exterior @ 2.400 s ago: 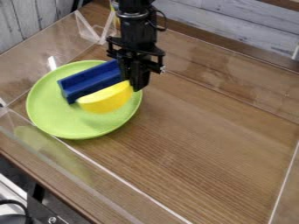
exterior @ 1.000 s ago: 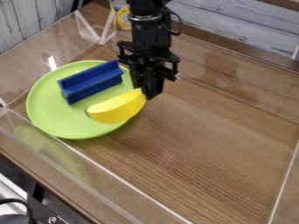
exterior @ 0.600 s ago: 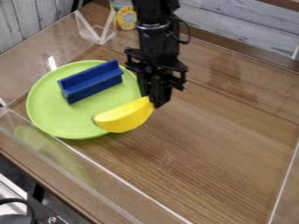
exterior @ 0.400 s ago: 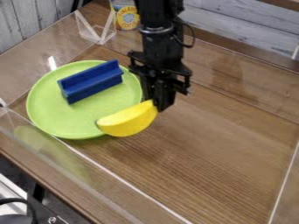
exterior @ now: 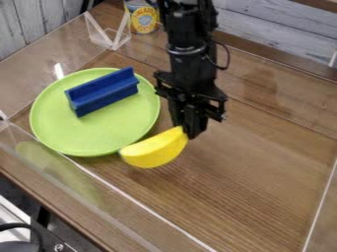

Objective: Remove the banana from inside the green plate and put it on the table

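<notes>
With the claw [exterior: 194, 131] pinching the banana [exterior: 156, 150] at its upper end, lower it onto the table [exterior: 250, 177] clear of the green plate [exterior: 59, 123] beside it, then let go.

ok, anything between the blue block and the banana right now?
Only bare green plate surface and its rim, seen in the single camera view. The blue block sits in the plate; the banana, in the gripper, overlaps the rim's edge.
</notes>
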You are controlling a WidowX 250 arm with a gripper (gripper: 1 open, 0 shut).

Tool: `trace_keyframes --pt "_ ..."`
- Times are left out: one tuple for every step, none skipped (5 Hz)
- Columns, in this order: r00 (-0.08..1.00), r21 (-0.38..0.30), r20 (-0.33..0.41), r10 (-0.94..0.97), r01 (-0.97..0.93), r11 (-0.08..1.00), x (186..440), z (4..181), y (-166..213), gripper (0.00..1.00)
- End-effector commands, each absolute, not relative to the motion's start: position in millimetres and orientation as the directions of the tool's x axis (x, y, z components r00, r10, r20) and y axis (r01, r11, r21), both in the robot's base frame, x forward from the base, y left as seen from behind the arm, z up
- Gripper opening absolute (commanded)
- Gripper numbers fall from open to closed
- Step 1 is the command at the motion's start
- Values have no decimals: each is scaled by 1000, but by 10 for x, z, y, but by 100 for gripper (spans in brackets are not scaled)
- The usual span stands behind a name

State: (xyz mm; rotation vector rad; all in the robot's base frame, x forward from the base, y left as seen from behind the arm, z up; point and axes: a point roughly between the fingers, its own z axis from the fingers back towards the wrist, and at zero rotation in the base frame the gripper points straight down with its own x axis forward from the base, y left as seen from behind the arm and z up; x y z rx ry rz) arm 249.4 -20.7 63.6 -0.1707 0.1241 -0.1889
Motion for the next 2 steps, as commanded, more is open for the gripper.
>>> trace_keyframes --pt "980 -175 -26 -197 189 966 2559 737 -266 0" --pt "981 -181 -10 -194 189 965 2583 689 -297 0"
